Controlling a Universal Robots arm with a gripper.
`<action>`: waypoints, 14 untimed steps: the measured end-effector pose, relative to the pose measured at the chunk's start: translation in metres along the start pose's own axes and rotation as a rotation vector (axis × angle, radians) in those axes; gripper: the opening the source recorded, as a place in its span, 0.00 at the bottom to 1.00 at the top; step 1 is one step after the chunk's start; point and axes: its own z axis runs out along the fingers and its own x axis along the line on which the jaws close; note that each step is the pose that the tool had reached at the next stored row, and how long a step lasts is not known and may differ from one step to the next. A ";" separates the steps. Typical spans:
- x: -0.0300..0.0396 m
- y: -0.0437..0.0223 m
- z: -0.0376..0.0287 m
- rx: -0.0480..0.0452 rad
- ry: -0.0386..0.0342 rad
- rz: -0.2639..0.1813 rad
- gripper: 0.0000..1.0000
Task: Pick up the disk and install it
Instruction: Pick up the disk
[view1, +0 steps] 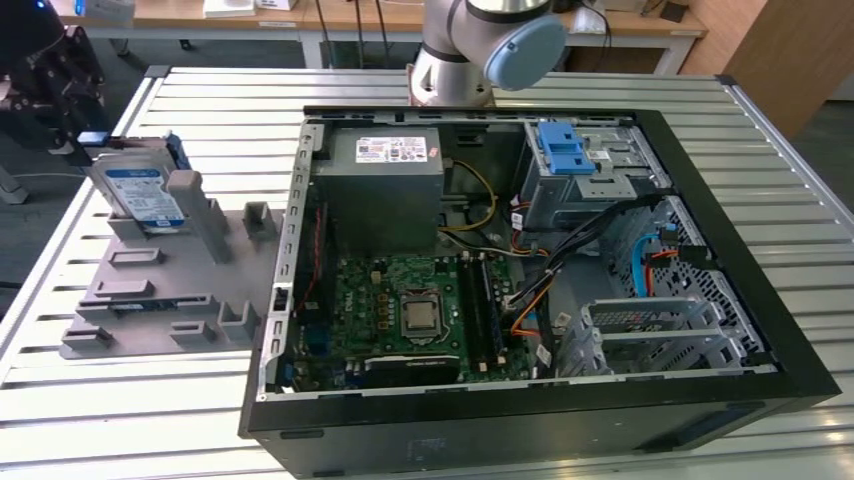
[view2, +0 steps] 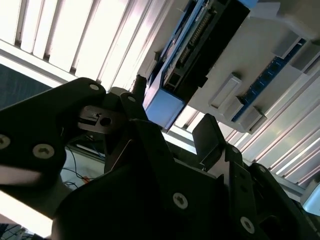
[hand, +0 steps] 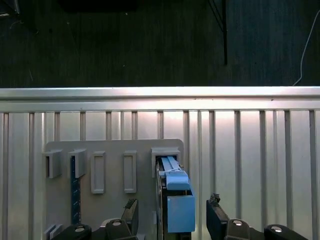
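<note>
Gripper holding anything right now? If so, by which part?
Nothing held. The gripper is open, straddling the blue end of the disk without touching it.

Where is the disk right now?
The disk stands upright in the grey holder on the exterior view's left, beside the open computer case; the open gripper is close to it.

Disk upright in rack on table, w/ PC case at the exterior view's right (pincer straddles disk).
</note>
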 end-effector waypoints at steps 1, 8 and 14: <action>0.0000 0.0001 0.0012 0.0000 0.0000 0.000 0.64; -0.0001 0.0011 0.0079 -0.0001 0.0000 0.000 0.63; -0.0035 0.0034 0.0159 0.0000 0.0008 0.002 0.56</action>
